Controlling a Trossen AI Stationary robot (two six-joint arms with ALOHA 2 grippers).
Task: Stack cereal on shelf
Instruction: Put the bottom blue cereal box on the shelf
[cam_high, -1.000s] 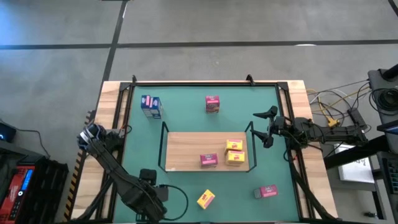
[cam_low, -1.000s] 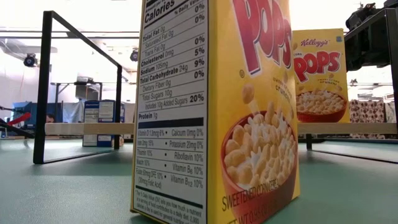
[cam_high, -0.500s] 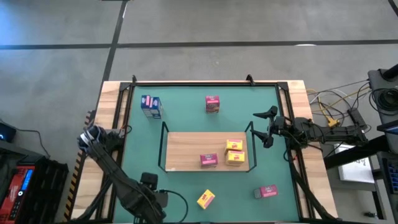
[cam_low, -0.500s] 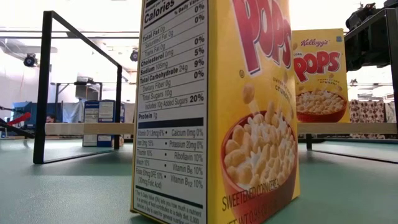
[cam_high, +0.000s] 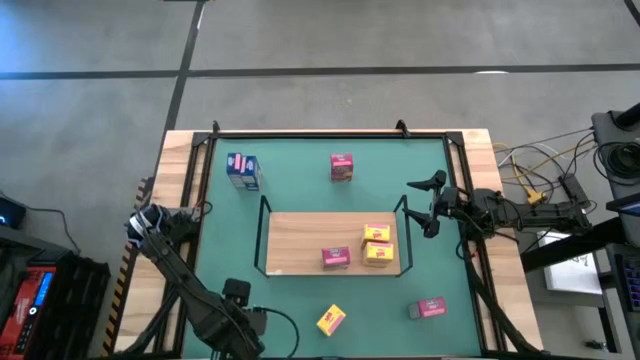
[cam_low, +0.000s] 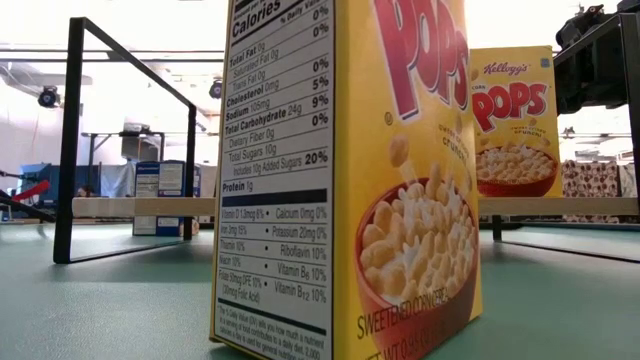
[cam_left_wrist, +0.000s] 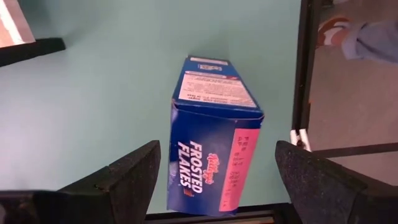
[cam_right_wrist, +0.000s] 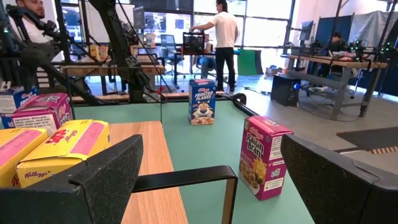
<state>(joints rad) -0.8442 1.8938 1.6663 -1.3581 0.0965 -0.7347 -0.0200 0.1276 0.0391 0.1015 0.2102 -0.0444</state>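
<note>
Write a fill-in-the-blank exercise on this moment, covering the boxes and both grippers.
1. The shelf carries two yellow boxes and one ___ box.
2. The Frosted Flakes box in the left wrist camera's view, untouched, is coloured ___.
3. The right gripper, beside the shelf, holds nothing and its jaws stand ___.
Missing words: pink; blue; open.
</note>
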